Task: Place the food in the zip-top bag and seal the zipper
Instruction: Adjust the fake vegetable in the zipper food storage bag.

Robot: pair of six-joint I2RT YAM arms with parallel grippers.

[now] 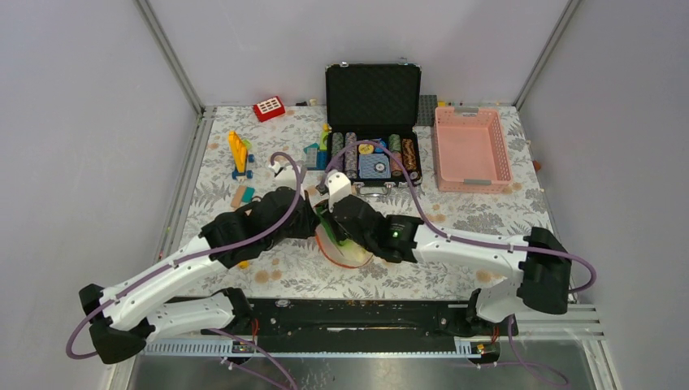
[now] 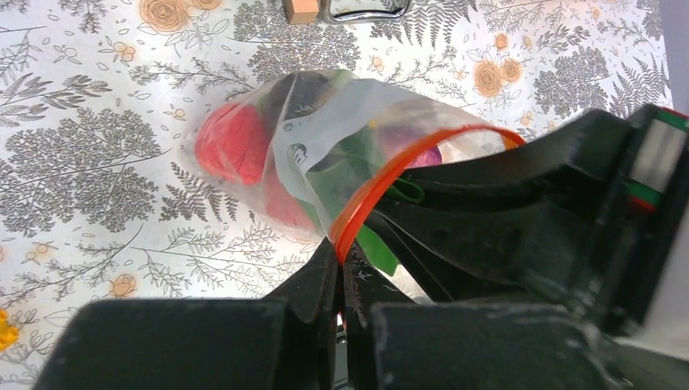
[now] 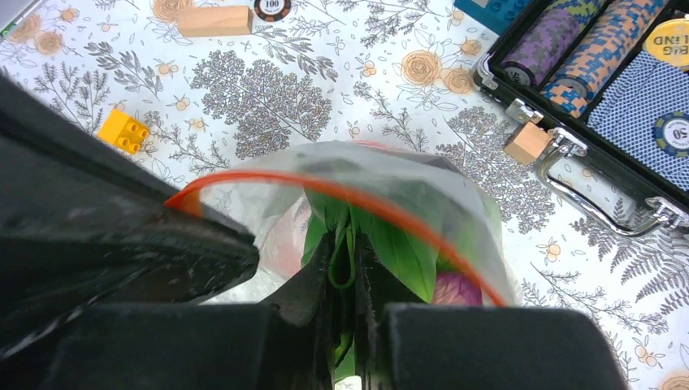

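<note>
Orange-red plastic, the zipper strip [image 2: 388,175] of the clear bag [image 2: 325,114] curves up into an open arc. The left pincer [image 2: 340,262] is clamped on one end of it, its two black tips pressed together with the strip between them. The bag's body stretches away beyond those tips and lies on the flower-printed surface [image 2: 97,162]. Inside, farthest from the left pincer, a red fruit [image 2: 231,142] sits against the bottom of the bag. Nearer the mouth is a purple ball [image 3: 457,288], just under the strip and to the right of the right pincer [image 3: 348,272]. The right pincer reaches into the bag's mouth from the opposite side, facing the left one. Its tips are drawn close on a leafy green piece [image 3: 406,248], whose thin stem loop shows in the narrow slit between them. The strip arches over and just beyond these tips. The two pincers are just beside each other at the mouth, the left one holding the rim to the left of the right one. Well beyond the right pincer and to its right lies an open black case [image 3: 605,166] holding rows of poker chips [image 3: 552,36]. A wooden block [image 3: 215,20] and a yellow brick [image 3: 123,130] lie on the surface beyond that pincer to its left.
</note>
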